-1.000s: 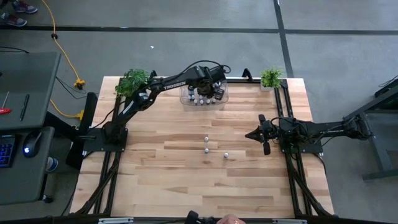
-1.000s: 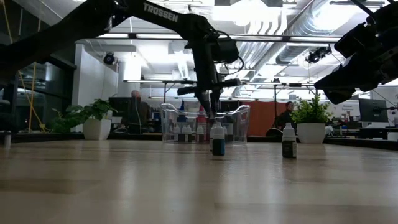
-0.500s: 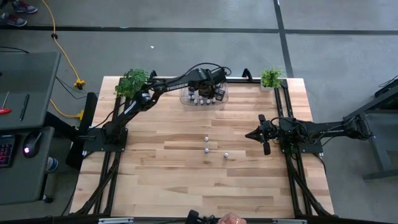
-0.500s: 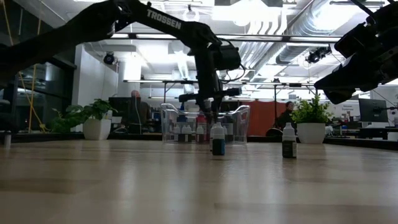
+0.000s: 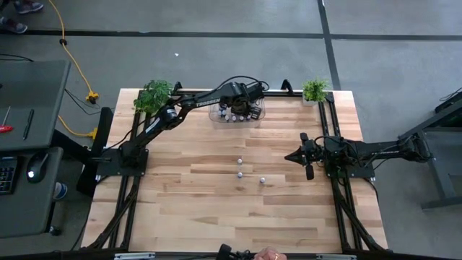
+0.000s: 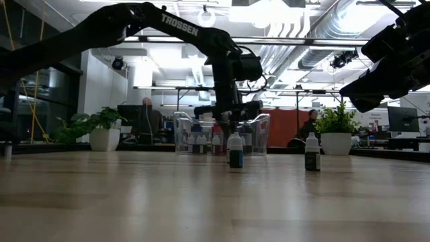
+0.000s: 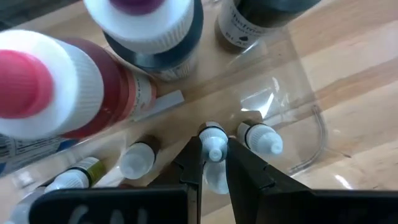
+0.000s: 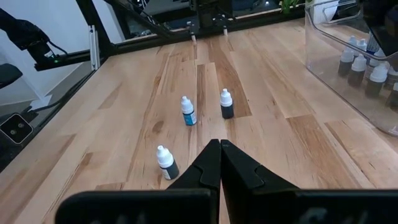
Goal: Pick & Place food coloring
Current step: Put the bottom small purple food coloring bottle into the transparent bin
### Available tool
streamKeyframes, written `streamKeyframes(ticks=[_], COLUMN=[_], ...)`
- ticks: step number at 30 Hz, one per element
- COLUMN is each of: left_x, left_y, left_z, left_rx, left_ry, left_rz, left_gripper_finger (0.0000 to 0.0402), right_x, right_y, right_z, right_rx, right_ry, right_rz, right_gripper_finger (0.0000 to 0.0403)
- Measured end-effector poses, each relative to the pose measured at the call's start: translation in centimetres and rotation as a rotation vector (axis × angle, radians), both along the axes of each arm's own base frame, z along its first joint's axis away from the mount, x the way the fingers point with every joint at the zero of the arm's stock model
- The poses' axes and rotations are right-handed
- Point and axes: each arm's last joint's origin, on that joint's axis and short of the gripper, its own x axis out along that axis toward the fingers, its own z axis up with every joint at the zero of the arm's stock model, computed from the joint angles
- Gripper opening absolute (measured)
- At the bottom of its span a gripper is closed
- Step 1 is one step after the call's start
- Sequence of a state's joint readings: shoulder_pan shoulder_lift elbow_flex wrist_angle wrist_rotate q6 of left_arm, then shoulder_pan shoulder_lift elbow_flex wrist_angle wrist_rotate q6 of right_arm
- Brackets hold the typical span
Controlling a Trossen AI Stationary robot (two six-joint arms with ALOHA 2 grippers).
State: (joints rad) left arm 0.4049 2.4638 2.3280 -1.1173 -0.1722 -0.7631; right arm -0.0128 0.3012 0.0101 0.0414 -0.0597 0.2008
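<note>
The clear bin [image 5: 237, 110] stands at the table's far edge and holds several food coloring bottles: larger ones with a pink cap [image 7: 62, 87], a purple tip [image 7: 155, 31] and a dark body [image 7: 249, 18], and small whitish ones. My left gripper [image 7: 214, 148] reaches down into the bin [image 6: 259, 134], shut on a small whitish bottle [image 7: 215, 163]. Three small bottles [image 5: 239, 161] [image 5: 240, 174] [image 5: 263, 179] stand upright on the table's middle. My right gripper [image 5: 291, 156] waits shut at the table's right, above the surface. My left gripper pinches the small bottle between its two fingers at the white cap [image 7: 214, 138], one finger [image 7: 194, 163] on each side. The fingers come from above, pointing steeply down into the bin. The bottle stands upright, tip up; whether its base rests on the bin's floor is hidden.
Small potted plants stand at the far left corner [image 5: 153, 94] and the far right corner [image 5: 315, 89]. The near half of the wooden table [image 5: 238, 217] is bare wood. In the right wrist view the three loose bottles [image 8: 188, 112] stand ahead of the fingers.
My left gripper has sunk into the clear bin, still shut on the small bottle, which has gone down with it and stays upright. The right arm has kept still.
</note>
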Motion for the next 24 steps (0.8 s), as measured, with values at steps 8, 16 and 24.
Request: streamKeyframes(ticks=[8,16,24], left_x=[0.0,0.3,0.4], left_y=[0.0,0.0,0.1], left_z=[-0.1,-0.9,-1.0], left_rx=[0.002,-0.021,-0.017], left_ry=[0.003,0.005,-0.004], left_rz=[-0.009,-0.035,-0.036], left_gripper_finger=[0.0038,0.0061,0.0116], right_x=[0.0,0.0,0.0], right_y=[0.0,0.0,0.0], right_z=[0.0,0.0,0.0], right_rx=[0.0,0.0,0.0], right_ry=[0.0,0.0,0.0], right_rz=[0.0,0.0,0.0], right_gripper_finger=[0.0,0.0,0.0])
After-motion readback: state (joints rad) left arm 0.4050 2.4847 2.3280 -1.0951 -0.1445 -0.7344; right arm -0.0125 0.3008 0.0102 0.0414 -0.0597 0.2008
